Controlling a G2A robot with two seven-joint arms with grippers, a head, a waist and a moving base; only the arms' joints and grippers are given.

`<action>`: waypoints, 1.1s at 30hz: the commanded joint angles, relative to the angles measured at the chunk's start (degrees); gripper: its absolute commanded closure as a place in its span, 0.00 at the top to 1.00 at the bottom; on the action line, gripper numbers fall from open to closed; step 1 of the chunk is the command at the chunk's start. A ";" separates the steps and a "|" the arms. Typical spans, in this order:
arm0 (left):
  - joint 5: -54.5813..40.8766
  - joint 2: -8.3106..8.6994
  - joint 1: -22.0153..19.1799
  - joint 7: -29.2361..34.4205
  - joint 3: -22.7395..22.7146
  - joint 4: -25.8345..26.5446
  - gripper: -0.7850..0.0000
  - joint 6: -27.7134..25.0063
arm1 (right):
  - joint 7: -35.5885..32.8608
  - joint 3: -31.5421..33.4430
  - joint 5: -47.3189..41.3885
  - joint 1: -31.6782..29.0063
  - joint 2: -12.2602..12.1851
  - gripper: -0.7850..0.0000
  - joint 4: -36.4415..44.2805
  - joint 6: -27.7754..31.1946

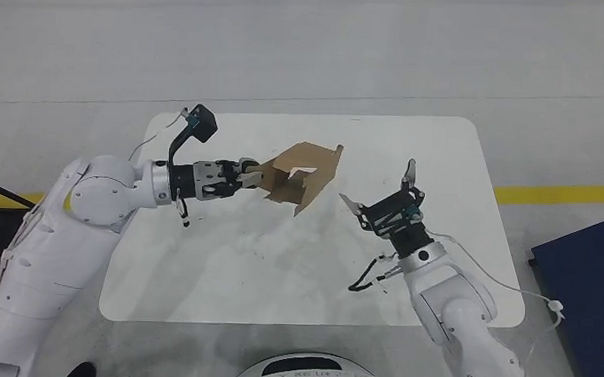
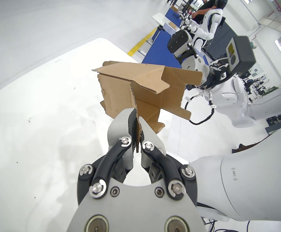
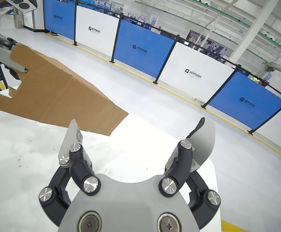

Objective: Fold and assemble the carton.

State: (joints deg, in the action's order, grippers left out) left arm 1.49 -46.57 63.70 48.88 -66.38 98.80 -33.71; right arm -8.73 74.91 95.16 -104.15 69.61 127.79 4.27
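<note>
One carton (image 1: 303, 174), half-folded, pinched by a corrugated edge in the left gripper (image 2: 137, 116), clamped hard on the cardboard. Appears held clear of the table (image 1: 453, 154), reaching straight out ahead of that gripper toward the other arm. Long axis roughly along the line between the two grippers; fanned open and notched at the far end, not yet squared into a box. Just past that free end, apart from the cardboard: the right gripper (image 3: 138, 123), spread wide and holding nothing. From its wrist, nearest carton corner ahead of one finger (image 3: 72, 134), beyond the fingertips rather than between them. Judged the better placed for the next fold, being free and close to the loose panels, with the left busy as anchor. Probably calls for easing the spread fingers forward and a little sideways onto the free panel, then pressing it round against the left's hold. Possible trouble: thin flap bending or slipping in the pinch under a push along the long axis.
</note>
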 commanded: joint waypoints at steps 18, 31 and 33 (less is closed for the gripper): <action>2.66 -5.10 -10.18 -7.10 12.93 -8.74 0.00 0.42 | -2.29 0.53 -39.64 4.67 1.28 0.92 -7.34 0.16; 2.26 -5.45 -9.08 -6.18 12.32 -8.01 0.00 -1.70 | -6.94 -4.58 -37.69 9.92 1.82 0.87 -10.98 -2.31; 1.44 -5.39 -8.67 -5.86 11.92 -7.81 0.00 -2.12 | -7.13 -5.38 -37.27 10.59 1.93 0.87 -11.31 -2.77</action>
State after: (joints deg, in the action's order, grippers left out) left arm 3.31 -51.98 54.87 42.89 -54.31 90.95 -35.69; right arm -15.79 69.79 57.75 -93.79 71.51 116.59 1.67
